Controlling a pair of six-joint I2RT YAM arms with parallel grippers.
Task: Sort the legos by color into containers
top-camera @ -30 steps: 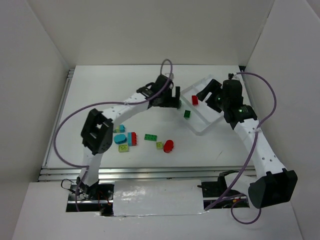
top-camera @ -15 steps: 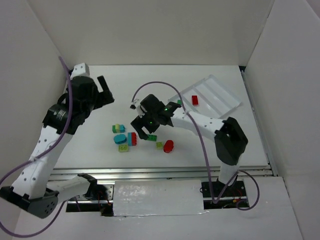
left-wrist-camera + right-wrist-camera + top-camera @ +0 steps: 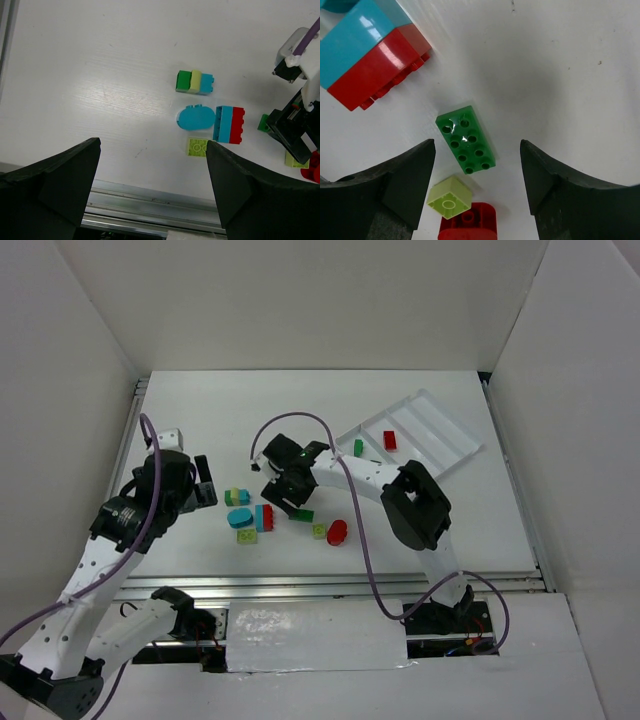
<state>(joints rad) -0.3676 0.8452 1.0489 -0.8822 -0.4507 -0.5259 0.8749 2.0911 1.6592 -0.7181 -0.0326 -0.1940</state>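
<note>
White walls stand around a flat white table (image 3: pixel 200 420). The white tray (image 3: pixel 445 455) lies slanted at the far right, with long thin slots. A red brick (image 3: pixel 389 439) lies in one slot, and a small green brick (image 3: pixel 358 447) sits at the tray's left end. The bricks are smooth, shiny plastic with round bumps.

The right arm bends at its elbow and reaches left across the table. The right gripper (image 3: pixel 288 500) points down with its two black fingers (image 3: pixel 395 185) spread wide, holding nothing. A flat green brick (image 3: pixel 466 140) lies on the table between them. It has two rows of bumps. In the wrist view its long side runs from top left to bottom right. Just beside it are a little lime brick (image 3: pixel 449 203) and a rounded red brick (image 3: pixel 467 227). A cyan and red block (image 3: pixel 367 55) lies near.

The left arm stands bent at the left. The left gripper (image 3: pixel 152 150) hangs above the table, wide open and empty. Near it lie a rounded cyan brick (image 3: pixel 196 117), a lime square brick (image 3: pixel 198 146) and a green, lime and cyan row (image 3: pixel 195 82).
</note>
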